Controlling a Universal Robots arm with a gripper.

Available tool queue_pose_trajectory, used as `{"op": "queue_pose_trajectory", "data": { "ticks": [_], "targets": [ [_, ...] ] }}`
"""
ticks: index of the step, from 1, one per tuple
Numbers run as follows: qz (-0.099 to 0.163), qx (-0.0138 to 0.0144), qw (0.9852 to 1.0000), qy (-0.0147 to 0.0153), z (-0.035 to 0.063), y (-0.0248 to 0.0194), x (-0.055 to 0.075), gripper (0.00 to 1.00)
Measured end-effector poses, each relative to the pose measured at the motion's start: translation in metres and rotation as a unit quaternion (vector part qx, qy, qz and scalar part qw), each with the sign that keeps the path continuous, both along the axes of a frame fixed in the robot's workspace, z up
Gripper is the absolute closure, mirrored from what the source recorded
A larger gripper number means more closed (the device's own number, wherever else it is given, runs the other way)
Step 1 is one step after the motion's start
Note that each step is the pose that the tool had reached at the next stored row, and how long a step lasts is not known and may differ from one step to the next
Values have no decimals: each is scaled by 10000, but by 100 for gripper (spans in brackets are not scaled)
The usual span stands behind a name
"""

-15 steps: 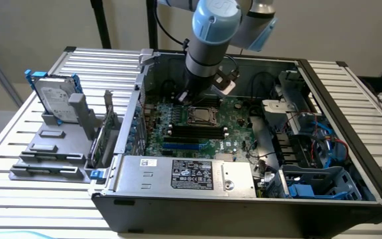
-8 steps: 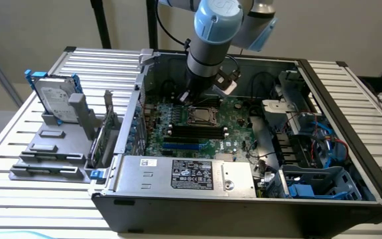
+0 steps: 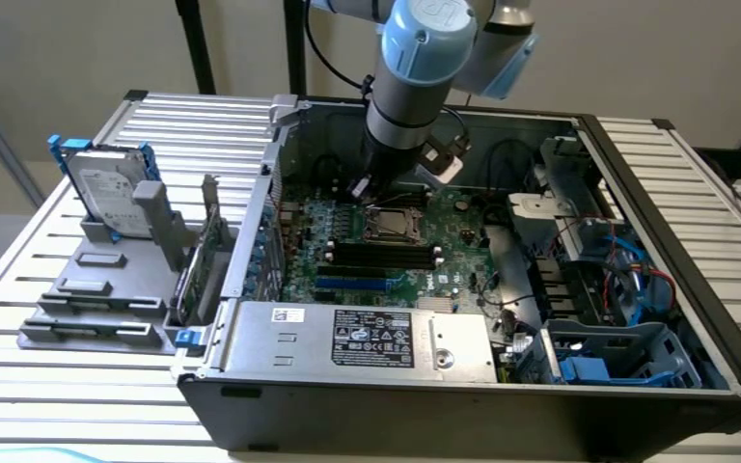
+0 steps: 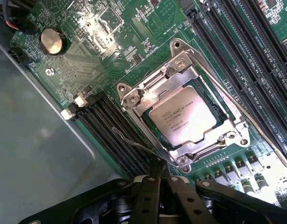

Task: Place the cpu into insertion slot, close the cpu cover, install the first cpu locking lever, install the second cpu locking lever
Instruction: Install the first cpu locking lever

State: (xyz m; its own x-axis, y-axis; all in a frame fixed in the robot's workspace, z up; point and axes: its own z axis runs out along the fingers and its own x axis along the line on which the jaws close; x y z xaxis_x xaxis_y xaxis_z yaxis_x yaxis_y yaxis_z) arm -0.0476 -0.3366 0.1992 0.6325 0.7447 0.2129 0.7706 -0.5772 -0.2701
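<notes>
- Black gripper (image 4: pixel 158 176), fingers pinched closed, tips just beside a thin silvery wire lever (image 4: pixel 131 142).
- Pale silvery square cpu (image 4: pixel 183 120), printed lettering on top, seated flat in the dark-edged square insertion slot (image 4: pixel 212 103), framed by the lowered silvery metal cpu cover (image 4: pixel 148 95).
- Green motherboard (image 4: pixel 134 28) inside an open dark computer case (image 3: pixel 474 415), on a grey slatted metal table (image 3: pixel 62 386); pale wall (image 3: pixel 679 58) behind.

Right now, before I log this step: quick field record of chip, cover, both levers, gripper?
chip: flat inside the cover's opening, label up
cover: down over the chip's edges
near lever: thin wire, gripper tip right at it; contact unclear
far lever: lying along the cover's other side
gripper: shut, low over the board
</notes>
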Motion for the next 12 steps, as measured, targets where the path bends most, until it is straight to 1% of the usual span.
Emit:
{"op": "queue_pose_trajectory", "data": {
  "ticks": [12],
  "targets": [
    [1,0,10000,3,0,-15,-13,89]
  ]
}}
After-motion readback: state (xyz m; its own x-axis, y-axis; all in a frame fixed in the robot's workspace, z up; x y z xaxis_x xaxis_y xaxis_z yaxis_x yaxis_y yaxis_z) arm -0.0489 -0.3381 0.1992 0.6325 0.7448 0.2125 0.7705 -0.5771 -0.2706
